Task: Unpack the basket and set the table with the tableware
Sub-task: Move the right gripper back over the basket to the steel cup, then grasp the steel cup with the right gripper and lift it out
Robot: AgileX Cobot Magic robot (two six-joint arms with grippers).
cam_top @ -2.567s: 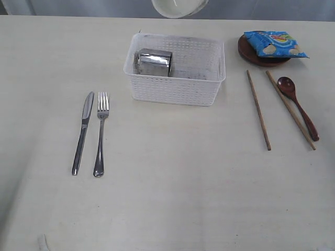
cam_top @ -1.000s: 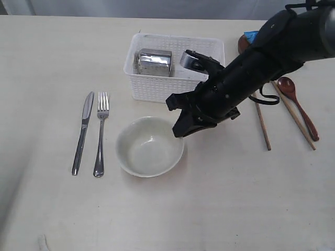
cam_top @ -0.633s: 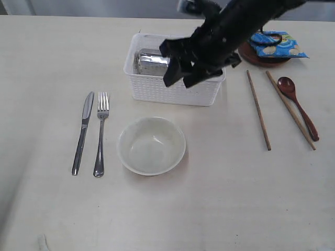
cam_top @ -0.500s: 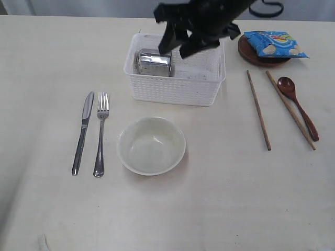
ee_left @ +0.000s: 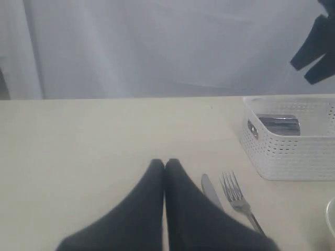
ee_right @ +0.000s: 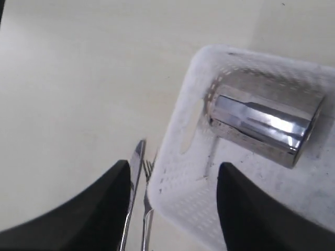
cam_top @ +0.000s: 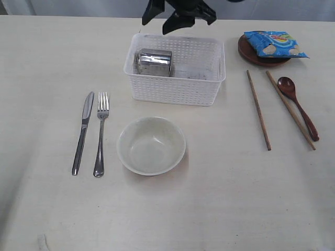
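The white basket (cam_top: 172,92) stands at the table's far middle with the steel cup (cam_top: 153,62) lying on its side inside. My right gripper (cam_top: 163,20) hangs open and empty above the basket's far left corner; its wrist view looks down on the cup (ee_right: 264,117). The cream bowl (cam_top: 151,145) sits upright in front of the basket. Knife (cam_top: 82,130) and fork (cam_top: 100,133) lie side by side to its left. Two chopsticks (cam_top: 258,110) and the reddish spoon (cam_top: 297,104) lie at the right. My left gripper (ee_left: 165,163) is shut, empty, above the table near the knife (ee_left: 211,189).
A small brown plate (cam_top: 250,55) at the far right carries a blue chip bag (cam_top: 275,43). The pale table (cam_top: 220,198) stretches bare in front of the bowl. A grey curtain hangs behind the table's far edge.
The bowl came down onto the table in front of the basket. My right gripper let go of it, opened, and rose away to above the basket's far left corner.
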